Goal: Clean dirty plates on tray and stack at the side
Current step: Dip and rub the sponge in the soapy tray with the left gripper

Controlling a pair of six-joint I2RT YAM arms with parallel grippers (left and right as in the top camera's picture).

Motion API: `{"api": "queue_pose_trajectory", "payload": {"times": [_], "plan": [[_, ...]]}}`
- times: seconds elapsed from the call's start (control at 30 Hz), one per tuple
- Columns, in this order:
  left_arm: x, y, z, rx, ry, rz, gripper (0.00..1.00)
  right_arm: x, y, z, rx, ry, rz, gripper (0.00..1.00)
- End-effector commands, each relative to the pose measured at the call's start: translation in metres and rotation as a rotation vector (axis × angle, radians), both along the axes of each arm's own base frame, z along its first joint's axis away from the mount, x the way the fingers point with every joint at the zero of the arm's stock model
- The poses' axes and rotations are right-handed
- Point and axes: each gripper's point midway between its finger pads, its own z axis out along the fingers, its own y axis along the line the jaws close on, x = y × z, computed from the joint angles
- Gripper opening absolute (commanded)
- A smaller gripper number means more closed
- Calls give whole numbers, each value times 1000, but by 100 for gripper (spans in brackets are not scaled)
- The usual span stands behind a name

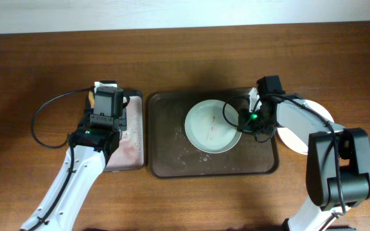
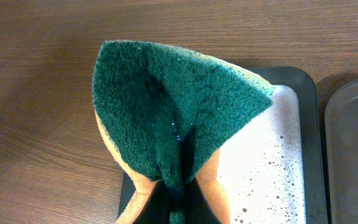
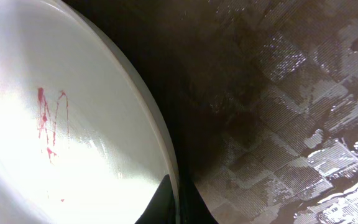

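Note:
One dirty plate (image 1: 212, 126), white with thin red streaks at its centre, lies on the dark brown tray (image 1: 166, 160). My right gripper (image 1: 243, 122) is shut on that plate's right rim. In the right wrist view the rim (image 3: 166, 155) runs between the two dark fingers of the gripper (image 3: 176, 205), above the wet tray floor (image 3: 278, 124). My left gripper (image 1: 105, 90) hangs over the far end of the smaller tray, shut on a folded sponge (image 2: 173, 99) with a green scouring face and orange foam.
The smaller black-rimmed tray (image 1: 137, 128) with a pale, foamy inside (image 2: 272, 168) lies left of the brown tray. White plate ware (image 1: 300, 122) rests on the table right of the brown tray, partly under my right arm. Cables loop by both arms.

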Motion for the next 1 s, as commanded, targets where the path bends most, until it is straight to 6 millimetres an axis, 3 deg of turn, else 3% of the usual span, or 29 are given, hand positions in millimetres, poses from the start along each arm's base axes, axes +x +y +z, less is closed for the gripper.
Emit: {"api": "queue_pose_trajectory", "payload": {"times": [0.0, 0.3, 0.47, 0.57, 0.67, 0.97], "plan": [[3, 2, 17, 18, -39, 1, 0, -20, -3, -16, -42, 66, 8, 4], [2, -12, 1, -38, 9, -53, 0, -20, -3, -16, -42, 66, 8, 4], [-3, -44, -49, -191, 171, -171, 0, -20, -3, -16, -42, 67, 8, 4], [-6, -51, -80, -222, 266, -185, 0, -20, -3, -16, -42, 67, 8, 4], [-11, -59, -99, -258, 325, -206, 0, -20, -3, -16, -42, 67, 8, 4], [-18, -76, -106, -347, 368, -258, 0, -20, -3, -16, -42, 67, 8, 4]]}}
